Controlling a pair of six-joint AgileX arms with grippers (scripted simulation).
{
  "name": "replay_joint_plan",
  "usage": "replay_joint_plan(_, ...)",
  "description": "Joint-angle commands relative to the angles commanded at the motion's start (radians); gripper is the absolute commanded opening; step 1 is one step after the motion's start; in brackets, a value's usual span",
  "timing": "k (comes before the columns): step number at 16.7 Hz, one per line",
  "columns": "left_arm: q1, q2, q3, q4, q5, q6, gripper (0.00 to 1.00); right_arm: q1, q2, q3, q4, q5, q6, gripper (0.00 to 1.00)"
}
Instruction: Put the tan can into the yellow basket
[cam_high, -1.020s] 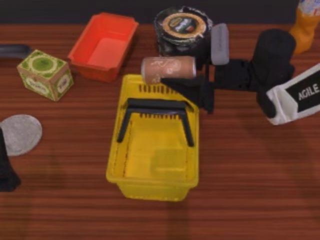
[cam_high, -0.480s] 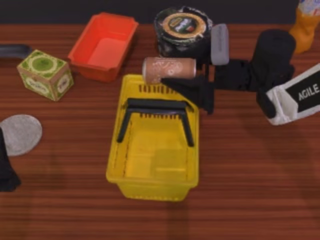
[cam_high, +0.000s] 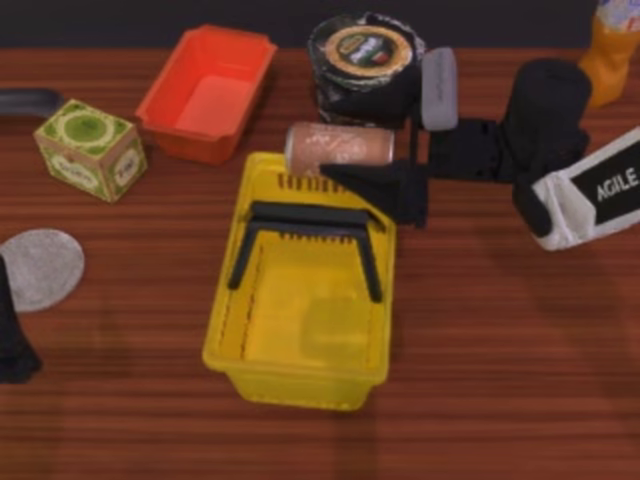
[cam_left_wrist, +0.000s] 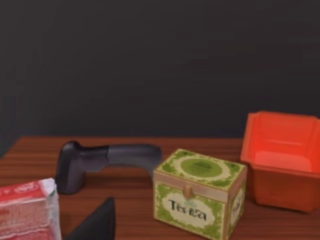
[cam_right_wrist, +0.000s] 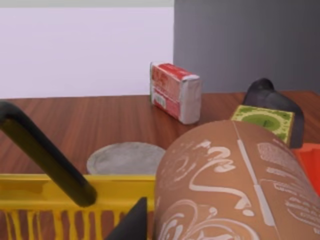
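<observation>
The right arm's tool (cam_high: 392, 168) grips the tan can (cam_high: 338, 147) on its side, holding it lengthwise across the far rim of the yellow basket (cam_high: 300, 372), above the slotted wall and not yet inside. One dark finger (cam_high: 370, 180) lies along the can's near side; the other is hidden behind the can, so the grip is judged from the can hanging off the desk (cam_high: 500, 340). In the right wrist view the can (cam_right_wrist: 235, 185) fills the foreground, pale script curling over its tan skin, with the basket's yellow rim (cam_right_wrist: 50, 185) and a black handle (cam_right_wrist: 45, 155) to its left.

The basket sits near the middle of the desk, its two black handles folded over the far half of its opening. Just behind the can stands a black patterned tub (cam_high: 365, 55) with a tan lid. An orange-red tray (cam_high: 208, 90) lies to the left of the tub, and a green tea box (cam_high: 90, 148) farther left. A grey disc (cam_high: 40, 268) rests at the left edge, and an orange bottle (cam_high: 615, 50) stands in the far right corner.

The left arm (cam_high: 12, 340) is parked at the desk's left edge; whether its tool is wide or narrow cannot be told. Its wrist view takes in the tea box (cam_left_wrist: 200, 197), the tray (cam_left_wrist: 282, 160), a dark handheld scanner (cam_left_wrist: 100, 162) and a red-and-white packet (cam_left_wrist: 27, 210).
</observation>
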Motion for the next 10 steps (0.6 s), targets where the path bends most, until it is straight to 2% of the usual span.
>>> replay_joint_plan(6,-0.004,0.009,0.008,-0.007,0.002,0.005,1.00,-0.005,-0.019,-0.005,-0.011,0.008,-0.003,1.00)
replay_joint_plan(8,-0.024,0.054,0.048,-0.041,0.012,0.031,1.00,-0.007,-0.062,-0.039,-0.038,0.025,-0.006,1.00)
replay_joint_plan(10,-0.057,0.134,0.120,-0.101,0.025,0.076,1.00,-0.014,-0.141,-0.097,-0.083,0.058,-0.012,1.00)
